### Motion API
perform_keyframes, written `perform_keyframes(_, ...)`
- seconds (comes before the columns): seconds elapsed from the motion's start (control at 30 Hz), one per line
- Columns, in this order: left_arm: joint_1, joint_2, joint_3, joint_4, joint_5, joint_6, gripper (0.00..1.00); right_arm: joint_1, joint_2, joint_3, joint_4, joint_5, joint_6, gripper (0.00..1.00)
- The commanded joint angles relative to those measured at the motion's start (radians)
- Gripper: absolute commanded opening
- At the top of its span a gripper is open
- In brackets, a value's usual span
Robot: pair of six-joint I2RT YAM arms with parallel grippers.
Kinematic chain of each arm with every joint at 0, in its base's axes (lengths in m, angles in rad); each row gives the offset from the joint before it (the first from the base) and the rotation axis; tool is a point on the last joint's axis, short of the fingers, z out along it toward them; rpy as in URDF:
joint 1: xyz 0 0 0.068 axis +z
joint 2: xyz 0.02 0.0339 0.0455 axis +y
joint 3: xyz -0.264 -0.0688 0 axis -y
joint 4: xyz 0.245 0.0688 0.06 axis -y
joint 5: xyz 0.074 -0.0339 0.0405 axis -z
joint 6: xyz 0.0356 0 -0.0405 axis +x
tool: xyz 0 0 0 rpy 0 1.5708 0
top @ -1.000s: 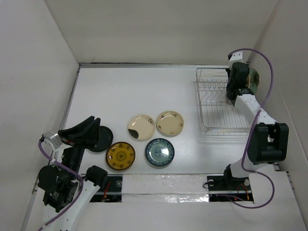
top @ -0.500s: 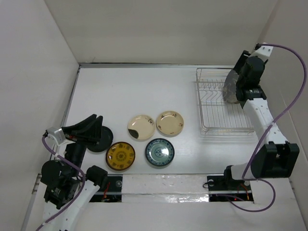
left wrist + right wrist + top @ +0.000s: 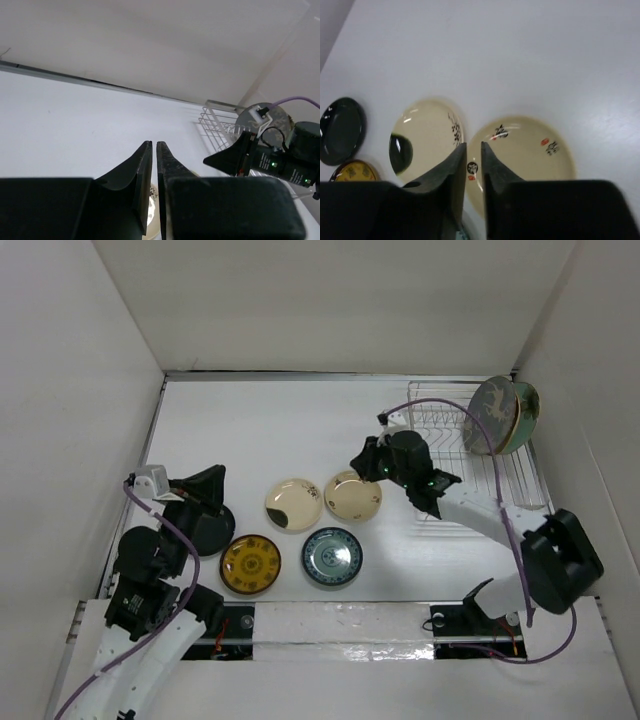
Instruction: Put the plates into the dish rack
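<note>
Five plates lie flat on the white table [image 3: 250,425]: a black plate [image 3: 210,534] at the left, partly under the left gripper [image 3: 214,480], a yellow plate [image 3: 250,563], a blue-green plate [image 3: 332,556], and behind these a blotched cream plate [image 3: 293,504] and a plainer cream plate [image 3: 354,498]. The right gripper [image 3: 358,464] hangs over the plainer cream plate's far edge. At the far end of the dish rack [image 3: 418,502], a grey deer plate [image 3: 486,416] and a pale green plate [image 3: 523,412] stand on edge together.
</note>
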Motion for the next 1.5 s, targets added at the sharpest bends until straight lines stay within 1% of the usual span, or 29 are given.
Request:
perform_keyframes(0.0, 0.036, 0.062, -0.002, 0.032, -0.006, 0.010, 0.06, 0.002, 0.124, 0.027, 0.083, -0.050, 0.005, 0.31)
perform_keyframes(0.03, 0.036, 0.077, -0.002, 0.032, -0.011, 0.013, 0.05, 0.002, 0.164, 0.058, 0.139, -0.143, -0.007, 0.38)
perform_keyframes(0.07, 0.036, 0.112, 0.001, 0.031, -0.008, 0.016, 0.05, 0.013, 0.205, 0.088, 0.148, -0.176, -0.015, 0.45)
perform_keyframes(0.1, 0.036, 0.131, 0.004, 0.026, -0.020, 0.023, 0.05, 0.013, 0.250, 0.130, 0.143, -0.197, -0.054, 0.46)
perform_keyframes(0.13, 0.036, 0.149, 0.004, 0.023, -0.023, 0.026, 0.05, 0.030, 0.343, 0.177, 0.100, -0.242, -0.094, 0.46)
perform_keyframes(0.17, 0.036, 0.184, 0.009, 0.023, -0.026, 0.029, 0.07, 0.048, 0.391, 0.290, 0.062, -0.269, -0.129, 0.45)
perform_keyframes(0.2, 0.036, 0.197, 0.012, 0.023, -0.029, 0.031, 0.08, 0.048, 0.432, 0.343, 0.030, -0.294, -0.189, 0.44)
perform_keyframes(0.27, 0.036, 0.235, 0.015, 0.026, -0.025, 0.042, 0.10, 0.057, 0.535, 0.462, -0.035, -0.401, -0.240, 0.46)
perform_keyframes(0.3, 0.036, 0.244, 0.018, 0.029, -0.019, 0.049, 0.12, 0.067, 0.590, 0.495, -0.058, -0.424, -0.260, 0.47)
perform_keyframes(0.33, 0.036, 0.254, 0.018, 0.029, -0.019, 0.052, 0.12, 0.067, 0.591, 0.524, -0.069, -0.428, -0.265, 0.47)
perform_keyframes(0.4, 0.036, 0.270, 0.024, 0.026, -0.026, 0.056, 0.13, 0.067, 0.661, 0.599, -0.110, -0.435, -0.284, 0.48)
perform_keyframes(0.53, 0.036, 0.270, 0.023, 0.031, -0.031, 0.062, 0.15, 0.067, 0.706, 0.618, -0.133, -0.492, -0.298, 0.54)
perform_keyframes(0.63, 0.036, 0.270, 0.023, 0.034, -0.028, 0.063, 0.16, 0.085, 0.738, 0.635, -0.173, -0.538, -0.338, 0.54)
perform_keyframes(0.73, 0.036, 0.275, 0.026, 0.032, -0.023, 0.066, 0.18, 0.108, 0.772, 0.658, -0.263, -0.581, -0.390, 0.55)
perform_keyframes(0.83, 0.036, 0.271, 0.026, 0.032, -0.022, 0.065, 0.18, 0.119, 0.801, 0.662, -0.282, -0.580, -0.429, 0.55)
perform_keyframes(0.93, 0.036, 0.264, 0.024, 0.034, -0.014, 0.065, 0.19, 0.119, 0.836, 0.685, -0.273, -0.575, -0.407, 0.54)
perform_keyframes(0.97, 0.036, 0.264, 0.026, 0.034, -0.013, 0.065, 0.19, 0.119, 0.842, 0.693, -0.273, -0.578, -0.403, 0.53)
perform_keyframes(1.0, 0.036, 0.264, 0.026, 0.032, -0.006, 0.066, 0.19, 0.119, 0.850, 0.713, -0.273, -0.584, -0.398, 0.44)
perform_keyframes(1.03, 0.036, 0.263, 0.026, 0.032, -0.003, 0.066, 0.19, 0.119, 0.853, 0.722, -0.259, -0.598, -0.397, 0.33)
perform_keyframes(1.07, 0.036, 0.260, 0.027, 0.031, -0.002, 0.066, 0.19, 0.119, 0.858, 0.737, -0.236, -0.600, -0.360, 0.11)
perform_keyframes(1.1, 0.036, 0.257, 0.029, 0.032, -0.002, 0.066, 0.19, 0.119, 0.856, 0.748, -0.236, -0.600, -0.360, 0.04)
perform_keyframes(1.13, 0.036, 0.252, 0.029, 0.031, 0.000, 0.066, 0.19, 0.119, 0.856, 0.762, -0.228, -0.590, -0.343, 0.00)
perform_keyframes(1.2, 0.036, 0.231, 0.027, 0.031, 0.000, 0.066, 0.19, 0.119, 0.835, 0.794, -0.219, -0.555, -0.323, 0.00)
perform_keyframes(1.27, 0.036, 0.212, 0.024, 0.029, 0.000, 0.065, 0.20, 0.119, 0.794, 0.802, -0.196, -0.474, -0.312, 0.00)
perform_keyframes(1.3, 0.036, 0.192, 0.024, 0.029, 0.001, 0.065, 0.20, 0.119, 0.734, 0.799, -0.184, -0.445, -0.306, 0.00)
perform_keyframes(1.37, 0.036, 0.172, 0.023, 0.031, 0.004, 0.065, 0.21, 0.090, 0.657, 0.764, -0.109, -0.329, -0.291, 0.00)
perform_keyframes(1.4, 0.036, 0.154, 0.021, 0.032, 0.010, 0.063, 0.21, 0.079, 0.573, 0.749, -0.086, -0.286, -0.286, 0.00)
perform_keyframes(1.43, 0.036, 0.145, 0.021, 0.031, 0.012, 0.063, 0.21, 0.068, 0.530, 0.730, -0.045, -0.173, -0.275, 0.00)
perform_keyframes(1.47, 0.036, 0.145, 0.023, 0.032, 0.018, 0.063, 0.22, 0.042, 0.484, 0.678, -0.015, -0.106, -0.272, 0.00)
